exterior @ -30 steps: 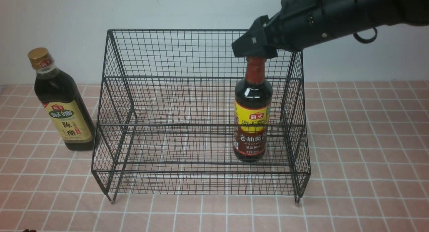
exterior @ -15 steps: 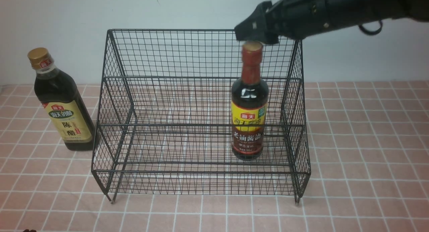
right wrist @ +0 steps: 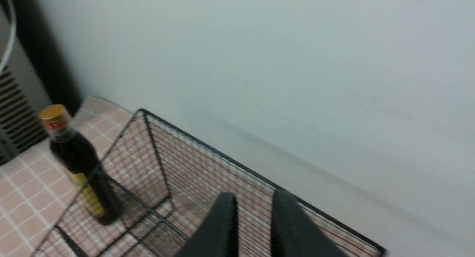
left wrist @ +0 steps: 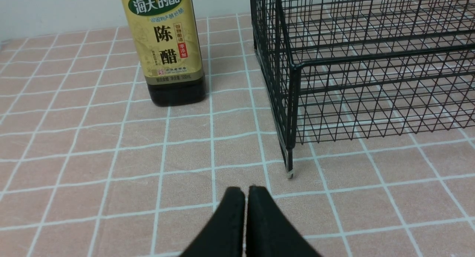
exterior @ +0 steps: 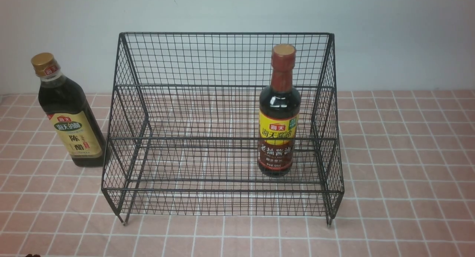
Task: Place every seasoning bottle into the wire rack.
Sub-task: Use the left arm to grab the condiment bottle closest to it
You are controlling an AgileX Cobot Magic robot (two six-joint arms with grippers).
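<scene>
Pink tiled surface (exterior: 408,156): red-neck bottle (exterior: 279,116) stands in rack (exterior: 222,33), gold-cap bottle (exterior: 68,116) outside it. Part your left pincer (left wrist: 245,192), pressed together, for that one; right pincer (right wrist: 252,201) slightly apart, empty.

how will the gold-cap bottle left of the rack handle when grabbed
The gold-cap bottle looks nearly full of dark liquid, so probably heavy. Tall with a narrow neck, it may tip if pushed high. Its glossy surface could be slippery.

The large black wire-mesh rack (exterior: 222,33) looks like smooth painted metal. The brown-red-necked dark bottle (exterior: 279,104) and the gold-capped dark bottle (exterior: 63,97) are glossy, with smooth printed labels. The pink checked table covering (exterior: 400,168) is matt, cloth-like.
</scene>
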